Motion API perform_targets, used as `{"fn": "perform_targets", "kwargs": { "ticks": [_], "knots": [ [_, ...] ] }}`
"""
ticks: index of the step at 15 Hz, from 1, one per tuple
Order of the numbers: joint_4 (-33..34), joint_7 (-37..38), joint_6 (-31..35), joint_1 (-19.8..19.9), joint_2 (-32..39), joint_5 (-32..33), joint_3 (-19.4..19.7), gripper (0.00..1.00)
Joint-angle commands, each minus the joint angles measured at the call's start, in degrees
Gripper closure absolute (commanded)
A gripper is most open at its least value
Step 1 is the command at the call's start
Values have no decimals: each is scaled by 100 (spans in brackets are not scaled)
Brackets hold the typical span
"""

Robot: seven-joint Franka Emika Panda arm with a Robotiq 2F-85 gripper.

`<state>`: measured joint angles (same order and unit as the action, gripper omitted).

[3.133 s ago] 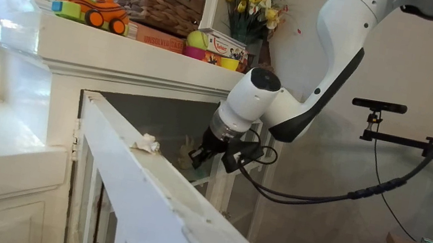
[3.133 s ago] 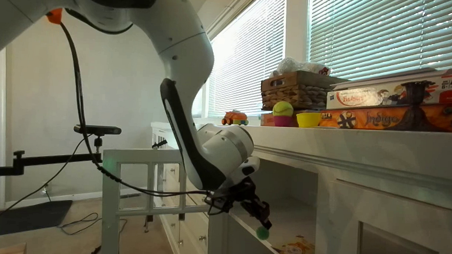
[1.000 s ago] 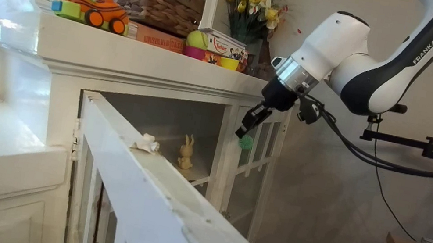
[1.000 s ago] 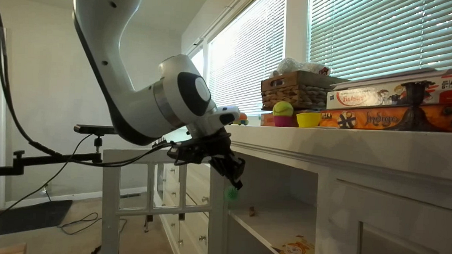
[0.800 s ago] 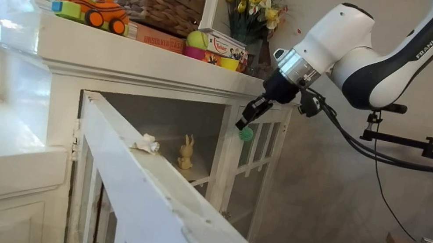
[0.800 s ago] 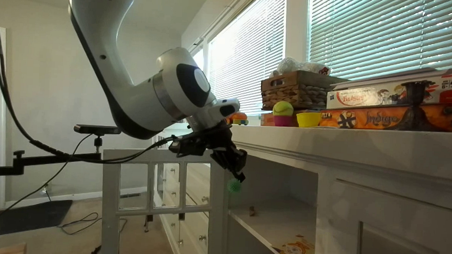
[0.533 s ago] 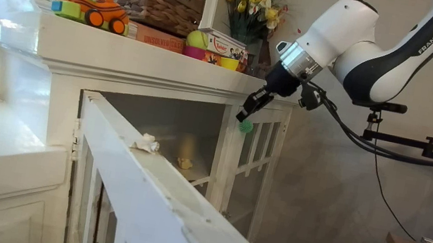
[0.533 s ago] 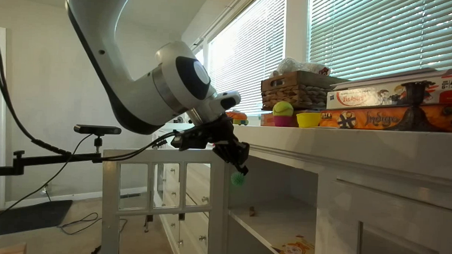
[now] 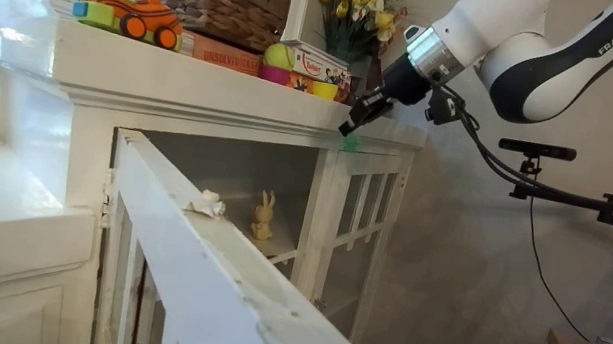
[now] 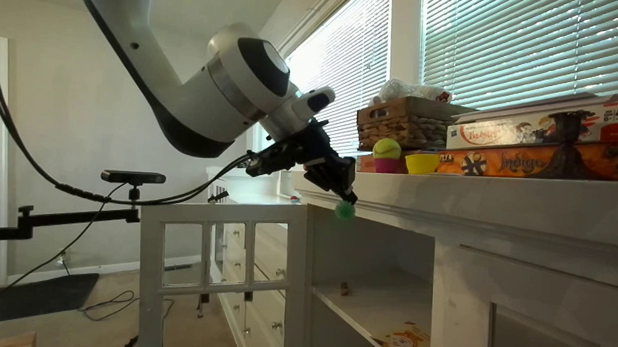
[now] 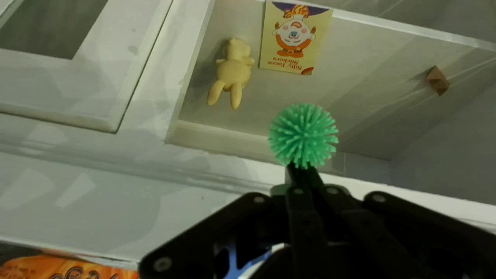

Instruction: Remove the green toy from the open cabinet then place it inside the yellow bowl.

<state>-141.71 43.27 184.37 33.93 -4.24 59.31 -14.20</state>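
Pincer [image 11: 303, 168] w/ tight hold on green toy [image 11: 303, 135]; yellow bowl [image 10: 421, 164] atop cab [image 10: 495, 202]

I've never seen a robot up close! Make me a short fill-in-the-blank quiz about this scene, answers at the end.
1. The spiky toy held by the end effector is ____ in colour.
2. The yellow bowl stands on the ____ of the cabinet.
3. The rabbit on the shelf has two long ____.
4. The card reads "Silly ____ Stickers".

Missing words: green; top; ears; Faces.
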Motion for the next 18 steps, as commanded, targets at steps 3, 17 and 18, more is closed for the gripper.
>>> {"fn": "perform_targets", "kwargs": {
  "ticks": [3, 17, 18],
  "knots": [
    [20, 107, 34, 101, -441, 125, -31, 100],
    [666, 532, -11, 784, -803, 184, -359, 100],
    [685, 439, 108, 739, -687, 112, -335, 100]
  ]
}}
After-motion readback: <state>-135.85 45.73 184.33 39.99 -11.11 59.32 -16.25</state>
